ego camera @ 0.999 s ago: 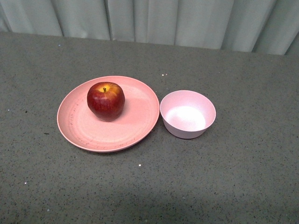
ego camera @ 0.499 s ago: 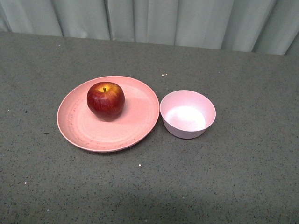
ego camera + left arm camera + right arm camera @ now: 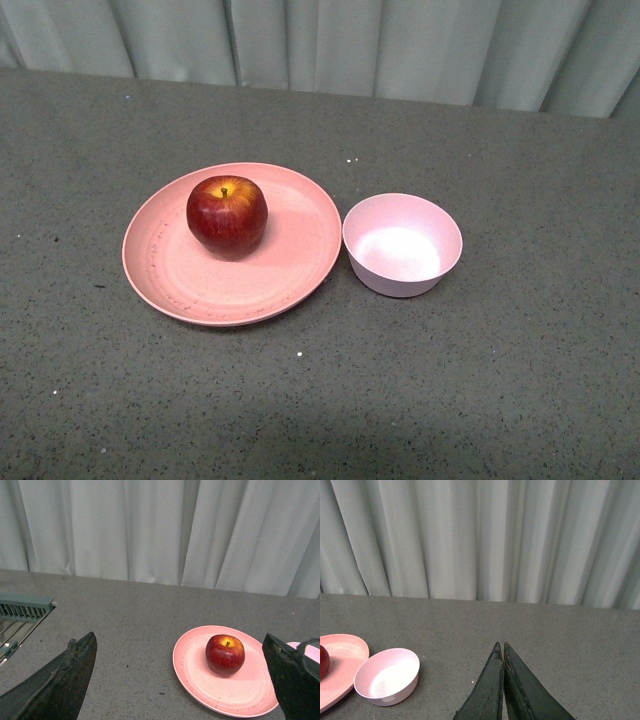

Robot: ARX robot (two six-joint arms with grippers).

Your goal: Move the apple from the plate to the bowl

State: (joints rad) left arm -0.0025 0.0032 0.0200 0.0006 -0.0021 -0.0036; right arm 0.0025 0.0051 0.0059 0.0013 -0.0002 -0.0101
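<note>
Where the plate (image 3: 290, 275) lies left of centre on the speckled grey table (image 3: 500, 380), the apple (image 3: 227, 214) sits near its middle, stem up. The bowl (image 3: 400, 283) stands empty just right of the plate, their rims almost touching; whether they meet cannot be told. A pale curtain (image 3: 400, 45) closes off the far edge. Only bare plate and the two rims lie between the apple and the bowl.

The left wrist view shows the left gripper (image 3: 179, 642) with its dark fingers (image 3: 65, 680) spread wide and nothing held. The apple and plate show in the gap, farther off. One finger hides most of the bowl, so only a pink sliver of it shows. This view alone catches a grey-green grille (image 3: 22, 607) well to the left of the plate.

The right wrist view shows the right gripper (image 3: 501, 647) with its fingers pressed together, tip to tip, gripping nothing, above bare table to the right of the bowl. Here the bowl appears whole, while only the plate's rim and a slice of the apple show.
</note>
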